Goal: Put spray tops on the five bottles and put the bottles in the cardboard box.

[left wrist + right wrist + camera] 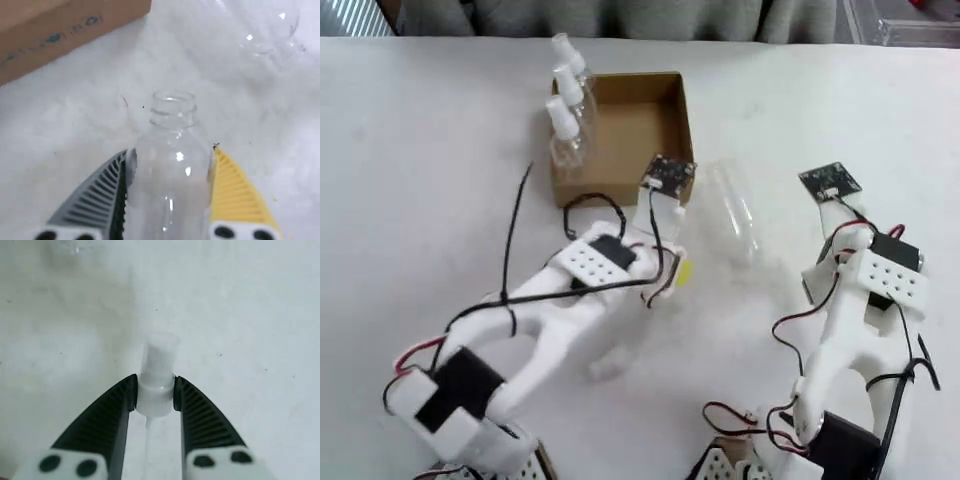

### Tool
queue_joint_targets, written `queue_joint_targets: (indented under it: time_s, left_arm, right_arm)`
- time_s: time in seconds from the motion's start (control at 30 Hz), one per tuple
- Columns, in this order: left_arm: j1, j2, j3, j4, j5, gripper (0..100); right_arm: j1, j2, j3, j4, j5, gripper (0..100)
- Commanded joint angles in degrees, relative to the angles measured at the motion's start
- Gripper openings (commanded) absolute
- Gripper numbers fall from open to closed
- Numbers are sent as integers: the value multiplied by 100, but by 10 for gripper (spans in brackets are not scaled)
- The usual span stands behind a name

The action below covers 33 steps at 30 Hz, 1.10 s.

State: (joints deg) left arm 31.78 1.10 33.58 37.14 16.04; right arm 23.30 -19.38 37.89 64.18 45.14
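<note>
My left gripper (172, 155) is shut on a clear bottle (172, 165) with an open neck and no top, held between a grey finger (95, 195) and a yellow one (235, 185). In the high view this left gripper (672, 268) sits just in front of the cardboard box (655, 120). My right gripper (155, 385) is shut on a white spray top (157, 372), whose thin tube runs back between the black fingers. A second topless clear bottle (735, 212) lies on the table between the arms. Three bottles with spray tops (567, 95) stand along the box's left wall.
The right arm (870, 270) stands at the right of the white table (420, 150), well apart from the box. Black and red cables trail over both arms. The lying bottle (265, 25) and the box wall (50, 30) are close ahead of the left gripper.
</note>
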Motion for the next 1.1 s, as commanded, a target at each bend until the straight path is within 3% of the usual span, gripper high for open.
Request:
queue_joint_targets:
  time_s: [0.0, 0.2, 0.47, 0.63, 0.73, 0.9, 1.07]
  left_arm:
    - [-84, 629, -703, -141, 18, 81]
    - [-277, 541, -738, 290, 9, 236]
    - [-286, -497, -703, 1169, 9, 362]
    - [-435, -1130, -703, 1679, 0, 370]
    - [-813, -1631, -703, 2022, -44, 370]
    - [-1569, -2448, -563, 2752, -633, 370]
    - [-2281, -3398, 440, 2822, -1134, 369]
  right_arm:
    - [57, -145, 26, -119, -9, 28]
    - [57, -145, 53, -259, -9, 164]
    - [-40, -145, 53, -330, -53, 229]
    - [-268, -154, -123, -233, -123, 227]
    - [-488, -154, -422, -31, -536, 227]
    - [-1130, -145, -862, 207, -923, 227]
    - [-1701, -145, -1125, 207, -1160, 227]
